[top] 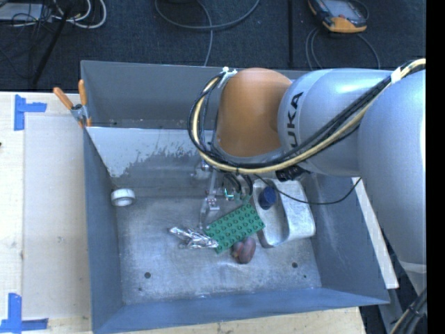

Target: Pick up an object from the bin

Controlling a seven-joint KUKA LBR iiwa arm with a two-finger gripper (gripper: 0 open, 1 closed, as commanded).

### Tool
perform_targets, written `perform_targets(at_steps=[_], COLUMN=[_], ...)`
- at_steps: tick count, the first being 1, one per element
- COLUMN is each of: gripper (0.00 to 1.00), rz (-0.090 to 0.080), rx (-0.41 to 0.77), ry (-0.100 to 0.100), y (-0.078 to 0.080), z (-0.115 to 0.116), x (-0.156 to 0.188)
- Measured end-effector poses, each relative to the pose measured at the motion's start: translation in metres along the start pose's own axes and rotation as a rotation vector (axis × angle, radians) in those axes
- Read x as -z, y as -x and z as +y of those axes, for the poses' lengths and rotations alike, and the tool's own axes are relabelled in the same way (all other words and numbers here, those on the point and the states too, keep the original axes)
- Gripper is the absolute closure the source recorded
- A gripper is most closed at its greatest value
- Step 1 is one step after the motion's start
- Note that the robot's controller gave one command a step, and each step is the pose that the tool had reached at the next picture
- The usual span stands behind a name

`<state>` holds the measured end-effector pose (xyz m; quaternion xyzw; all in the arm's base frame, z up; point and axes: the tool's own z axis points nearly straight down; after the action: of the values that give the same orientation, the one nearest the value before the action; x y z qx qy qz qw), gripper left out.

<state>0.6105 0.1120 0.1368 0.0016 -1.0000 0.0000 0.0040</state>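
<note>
My gripper hangs below the arm's wrist, near the middle of the bin. Its tip is just above the upper left edge of a green studded building plate that lies tilted on the bin floor. A crumpled silvery foil piece lies immediately left of the plate. A small brownish-purple rounded lump rests against the plate's lower right corner. Whether the gripper touches the plate is hidden.
A pale grey scoop-like thing with a blue knob lies right of the plate, under the arm. A small white ring-shaped cap sits alone at the bin's left. The arm covers the bin's upper right.
</note>
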Motion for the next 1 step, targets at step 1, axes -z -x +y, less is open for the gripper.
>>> perform_targets(at_steps=[1], gripper=[0.0], rz=[-0.011], rx=[0.084], ry=[0.003], y=[-0.0361], z=[-0.0373], x=[-0.0654])
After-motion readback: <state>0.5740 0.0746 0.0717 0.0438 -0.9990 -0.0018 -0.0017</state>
